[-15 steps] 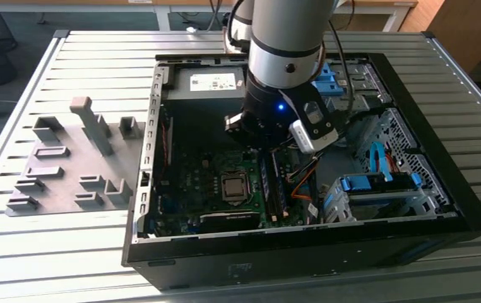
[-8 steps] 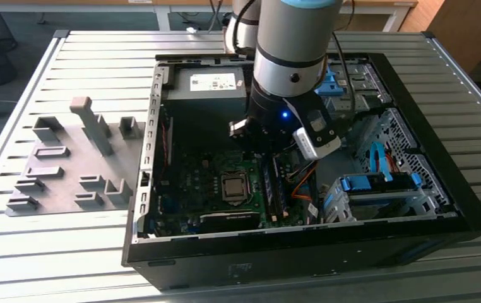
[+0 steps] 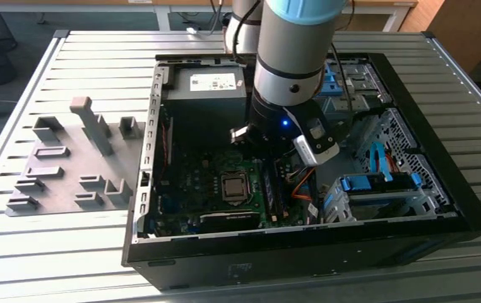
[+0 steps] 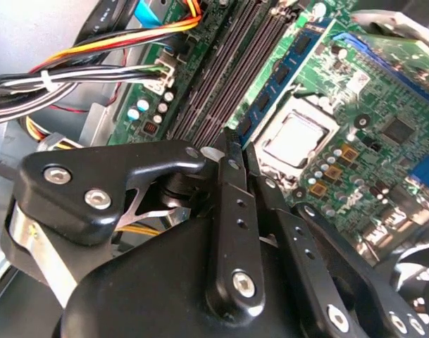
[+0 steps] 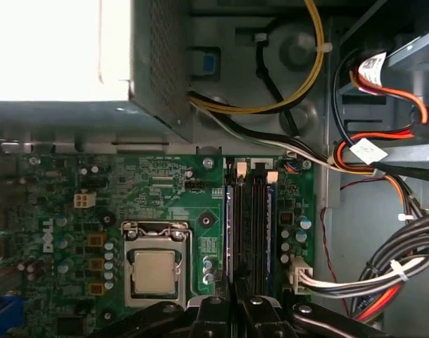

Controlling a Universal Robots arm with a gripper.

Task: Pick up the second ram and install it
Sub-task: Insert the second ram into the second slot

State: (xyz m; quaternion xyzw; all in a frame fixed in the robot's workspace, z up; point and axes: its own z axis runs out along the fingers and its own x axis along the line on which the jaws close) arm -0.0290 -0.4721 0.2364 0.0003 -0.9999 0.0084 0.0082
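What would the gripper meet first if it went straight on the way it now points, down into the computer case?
Probably the memory slots on the motherboard, beside the silver processor. The gripper points down at them in both wrist views; how much gap remains is unclear.

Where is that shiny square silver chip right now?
In the exterior view, the processor sits on the green motherboard inside the open computer case, just to the exterior view's left of the memory slots.
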